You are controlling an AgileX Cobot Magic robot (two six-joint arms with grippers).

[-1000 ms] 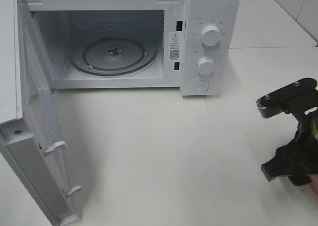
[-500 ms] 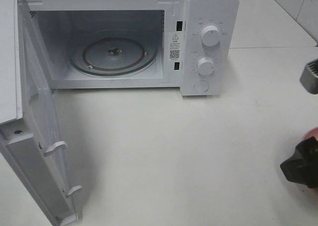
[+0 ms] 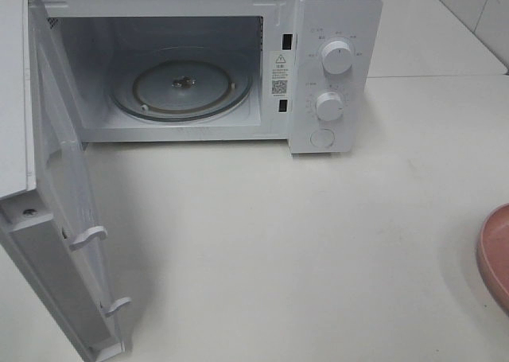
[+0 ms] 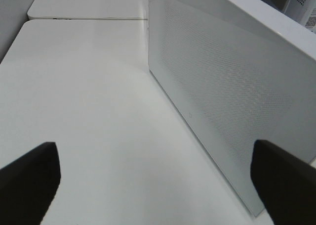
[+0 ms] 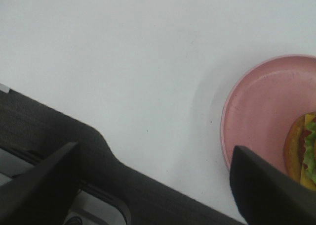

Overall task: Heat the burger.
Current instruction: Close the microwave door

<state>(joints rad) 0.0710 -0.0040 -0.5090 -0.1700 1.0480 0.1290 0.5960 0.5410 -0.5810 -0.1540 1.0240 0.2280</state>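
Observation:
The burger [image 5: 296, 151] shows only in the right wrist view, cut off by the frame edge: brown bun, green lettuce and yellow cheese on a pink plate [image 5: 256, 111]. My right gripper [image 5: 153, 185] hangs open above the white table beside the plate, with nothing between its dark fingers [image 5: 266, 190]. In the high view only the plate's rim [image 3: 497, 254] shows at the far right, and neither gripper is in sight. My left gripper [image 4: 155, 180] stands wide open and empty, close to the outer face of the microwave door [image 4: 222, 86].
The white microwave [image 3: 334, 68] stands at the back with its door [image 3: 56, 219] swung open to the left and a bare glass turntable [image 3: 183, 83] inside. A dark table edge [image 5: 98, 156] runs under the right gripper.
The right arm has drawn away to the right and left the high view, uncovering the pink plate's rim. The microwave and its door have not moved.

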